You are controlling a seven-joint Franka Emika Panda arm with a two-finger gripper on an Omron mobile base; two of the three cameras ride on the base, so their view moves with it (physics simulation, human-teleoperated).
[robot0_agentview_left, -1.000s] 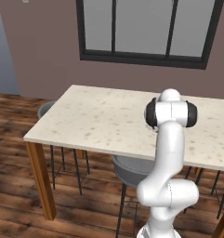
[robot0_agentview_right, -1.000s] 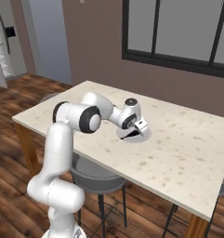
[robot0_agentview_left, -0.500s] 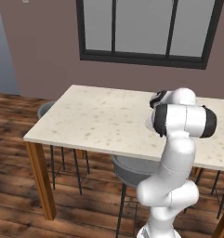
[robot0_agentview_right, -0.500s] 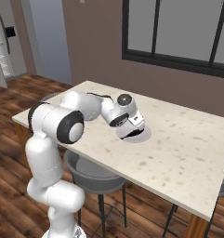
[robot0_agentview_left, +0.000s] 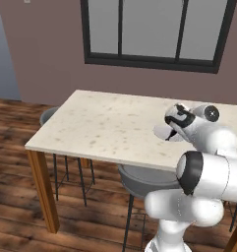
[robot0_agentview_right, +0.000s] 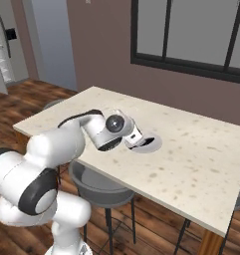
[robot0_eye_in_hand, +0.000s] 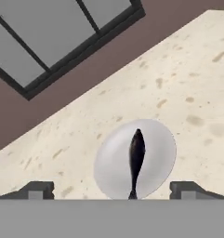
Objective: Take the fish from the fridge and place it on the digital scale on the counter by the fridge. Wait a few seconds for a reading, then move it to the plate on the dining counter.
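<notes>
Gripper (robot0_eye_in_hand: 111,188) spread wide, empty, poised just above small round whitish plate (robot0_eye_in_hand: 155,139). Slim dark-looking fish (robot0_eye_in_hand: 135,155) lies lengthwise across plate middle, clear of both fingertips (robot0_eye_in_hand: 36,189). Plate on beige speckled stone dining counter (robot0_agentview_left: 105,123), well inside its edges. Risk: retreating fingertip clips plate rim or fish tail, dragging fish off plate.

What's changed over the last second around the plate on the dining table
The arm has drawn its elbow back toward its base while the gripper stays close by the plate, jaws wide apart and holding nothing. The fish lies on the plate, free of the fingers. The plate and the dining counter have not moved.
</notes>
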